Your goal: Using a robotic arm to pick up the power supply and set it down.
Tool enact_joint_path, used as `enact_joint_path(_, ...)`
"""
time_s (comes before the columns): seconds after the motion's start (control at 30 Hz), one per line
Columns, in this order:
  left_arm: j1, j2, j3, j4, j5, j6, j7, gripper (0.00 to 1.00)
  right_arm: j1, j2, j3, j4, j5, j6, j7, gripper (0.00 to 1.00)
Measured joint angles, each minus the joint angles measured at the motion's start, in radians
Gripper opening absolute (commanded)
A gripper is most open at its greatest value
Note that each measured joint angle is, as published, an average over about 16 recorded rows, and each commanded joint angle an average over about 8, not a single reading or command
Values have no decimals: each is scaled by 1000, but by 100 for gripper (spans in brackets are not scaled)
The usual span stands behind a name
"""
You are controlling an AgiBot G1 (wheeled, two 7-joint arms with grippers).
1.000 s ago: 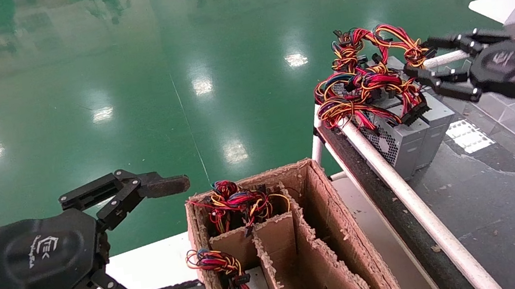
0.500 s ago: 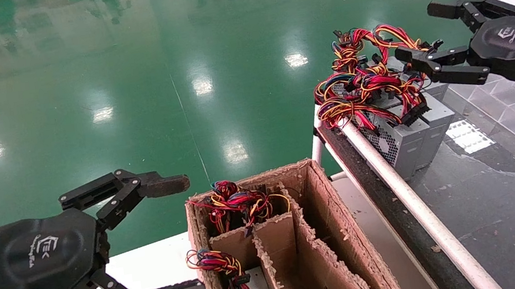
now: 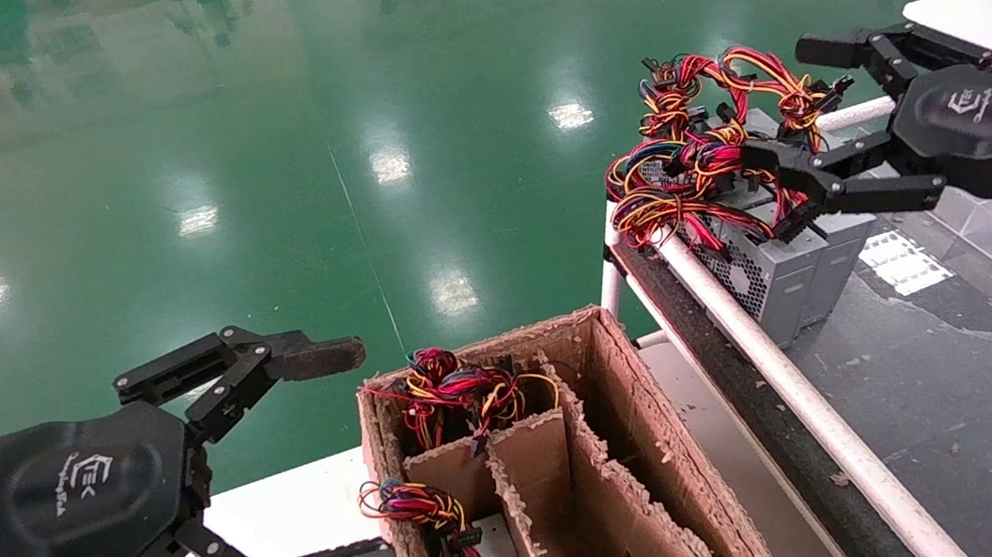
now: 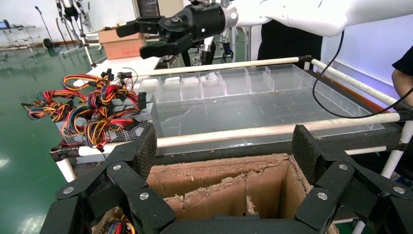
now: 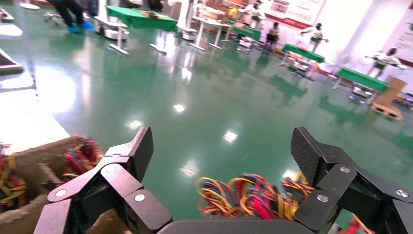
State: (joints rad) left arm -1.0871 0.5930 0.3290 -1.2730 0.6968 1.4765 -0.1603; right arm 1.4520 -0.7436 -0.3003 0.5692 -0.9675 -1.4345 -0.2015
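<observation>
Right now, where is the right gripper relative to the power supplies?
In the head view the right gripper is at upper right, open, above the wire bundles of the grey power supplies at the black tray's far-left corner.

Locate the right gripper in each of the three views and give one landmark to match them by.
Head view: right gripper, upper right, open above the wire bundle.
Left wrist view: right gripper, far off, top.
Right wrist view: own fingers frame the picture.
Shared landmark: the wire bundle.
</observation>
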Motion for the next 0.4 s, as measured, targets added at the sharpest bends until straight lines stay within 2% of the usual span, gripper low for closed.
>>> enact_joint_path(0.17, 0, 0, 0, 0, 0, 0, 0, 100, -52, 18, 3, 99, 33, -8, 54, 100)
enact_joint_path(0.4, 0, 0, 0, 0, 0, 0, 0, 100, -89, 31, 5, 168, 56, -14, 92, 100)
